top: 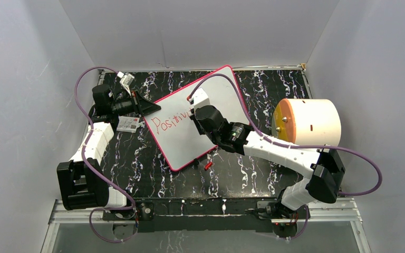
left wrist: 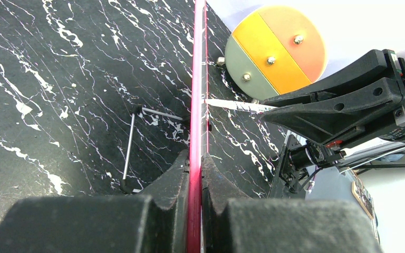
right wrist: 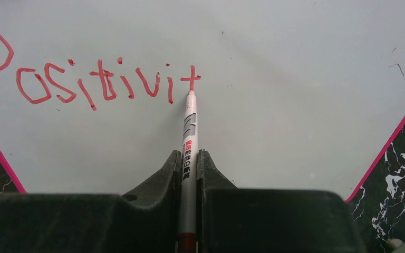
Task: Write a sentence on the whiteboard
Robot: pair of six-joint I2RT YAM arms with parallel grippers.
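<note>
The whiteboard (top: pixel 216 95), white with a thin pink-red frame, lies slanted on the black marbled table. My left gripper (top: pixel 150 106) is shut on the whiteboard's left edge; in the left wrist view the frame (left wrist: pixel 196 105) runs edge-on between the jaws. My right gripper (top: pixel 195 113) is over the board, shut on a white marker (right wrist: pixel 189 147) with red print. The marker's tip touches the board at the foot of the last letter. The sentence (right wrist: pixel 92 84) reads "Positivit" in red; it also shows in the top view (top: pixel 170 122), partly hidden by the right gripper.
A large white cylinder with an orange and grey end face (top: pixel 308 122) lies right of the board. A small red marker cap (top: pixel 208 165) lies near the board's front edge. A small printed card (top: pixel 128 124) lies by the left gripper. Grey walls enclose the table.
</note>
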